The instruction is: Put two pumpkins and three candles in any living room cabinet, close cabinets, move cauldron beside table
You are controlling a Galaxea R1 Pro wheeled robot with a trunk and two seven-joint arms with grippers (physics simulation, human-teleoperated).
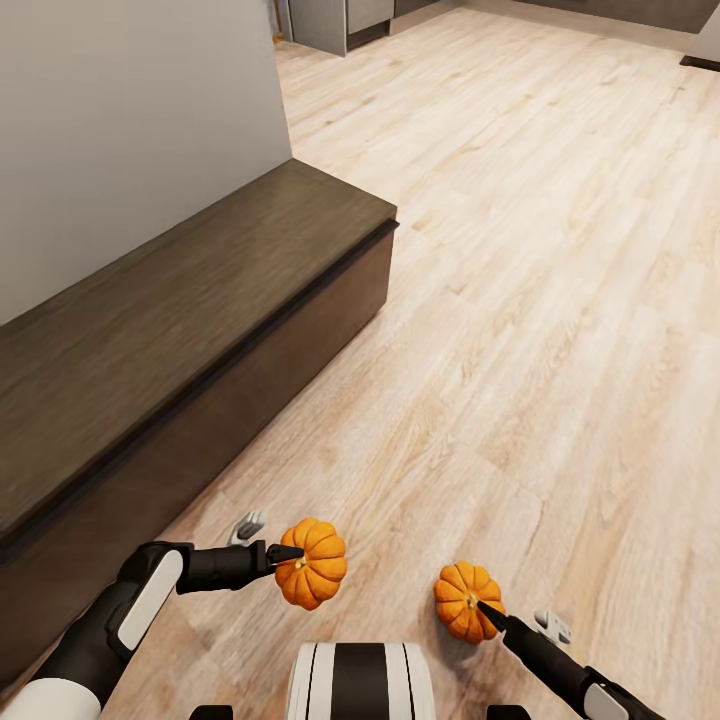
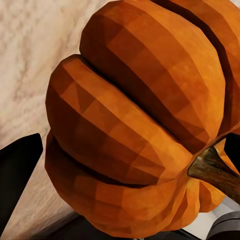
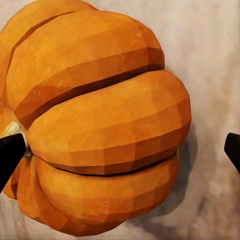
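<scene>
Two ribbed orange pumpkins are held above the plank floor in front of my base. My left gripper [image 1: 290,557] is shut on the left pumpkin [image 1: 314,563], which shows close up with its brown stem as a pumpkin [image 2: 135,125] between dark fingertips [image 2: 17,172]. My right gripper [image 1: 486,610] is shut on the right pumpkin [image 1: 465,598], seen in the right wrist view as a pumpkin [image 3: 100,120] with a black fingertip [image 3: 10,155] at its side. The long, low, dark brown cabinet [image 1: 200,330] runs along the pale grey wall to my left, its fronts closed. Candles and cauldron are out of view.
Light wood floor [image 1: 560,300] stretches ahead and to the right. Grey units [image 1: 345,20] stand far off at the back, and a dark edge [image 1: 700,62] shows at the far right. My white-and-black base [image 1: 360,680] is at the bottom.
</scene>
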